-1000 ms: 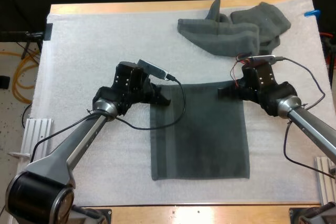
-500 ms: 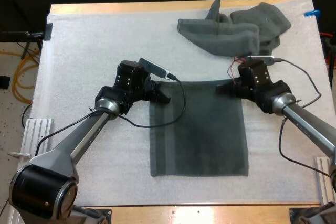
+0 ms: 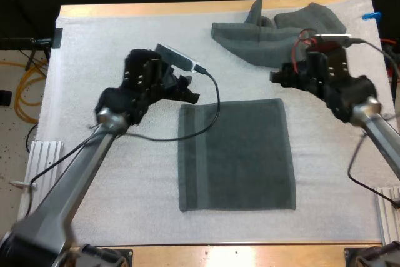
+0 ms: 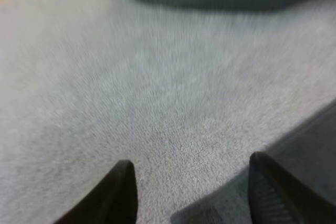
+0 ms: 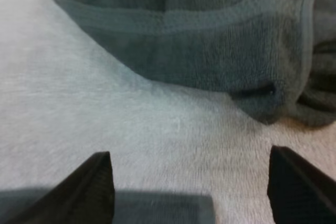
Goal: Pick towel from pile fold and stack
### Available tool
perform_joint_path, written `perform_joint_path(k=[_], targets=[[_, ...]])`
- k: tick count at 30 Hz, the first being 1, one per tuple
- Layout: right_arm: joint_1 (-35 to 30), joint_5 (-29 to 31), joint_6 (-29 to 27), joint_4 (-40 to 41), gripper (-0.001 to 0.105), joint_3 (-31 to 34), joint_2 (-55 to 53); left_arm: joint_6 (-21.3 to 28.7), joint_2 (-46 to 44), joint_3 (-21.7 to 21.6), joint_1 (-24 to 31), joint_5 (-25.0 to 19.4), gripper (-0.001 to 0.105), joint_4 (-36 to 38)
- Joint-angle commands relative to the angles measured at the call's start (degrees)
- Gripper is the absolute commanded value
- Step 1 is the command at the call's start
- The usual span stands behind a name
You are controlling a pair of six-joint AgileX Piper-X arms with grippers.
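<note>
A dark grey-green towel [image 3: 236, 154] lies flat on the white mat [image 3: 112, 48], its far edge straight. My left gripper [image 3: 191, 94] hovers just beyond the towel's far left corner, open, with bare mat between its fingers [image 4: 119, 194] and the towel's corner [image 4: 310, 140] beside one of them. My right gripper [image 3: 277, 77] hangs over the mat between the flat towel and the crumpled pile [image 3: 281, 32], open and holding nothing. In the right wrist view the pile [image 5: 210, 51] lies straight ahead and the flat towel's far edge [image 5: 157, 208] sits under the gripper [image 5: 189, 182].
The crumpled pile takes up the mat's far right corner, close to my right arm. Bare mat stretches to the left of the flat towel and along the near edge. The wooden table edge [image 3: 156, 9] runs along the far side.
Both grippers went from shut on the towel's far corners to open, let go, and rose back toward the far side. The towel's far edge came down on the mat.
</note>
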Motion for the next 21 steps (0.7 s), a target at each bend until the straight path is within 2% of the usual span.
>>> perform_joint_path(k=[1,8,12,15,21], targets=[[-0.10,-0.34,-0.75,2.88,0.061,-0.62,-3.79,0.18,-3.60,-0.49,0.06,-0.41,0.046,2.74],[0.31,-0.80,-0.63,17.94,0.061,-0.62,-16.68,-0.93,-15.89,-0.49,0.06,-0.41,0.046,16.81],[0.31,-1.03,0.42,25.93,0.061,-0.15,-22.34,-2.18,-21.36,0.43,0.06,-0.03,0.046,22.39],[0.31,-1.46,2.35,29.29,0.061,2.19,-28.03,-3.58,-26.42,2.20,0.06,1.78,0.046,25.57],[0.31,-1.88,7.69,34.40,0.061,10.34,-38.51,-7.16,-35.32,7.74,0.06,1.85,0.046,30.29]])
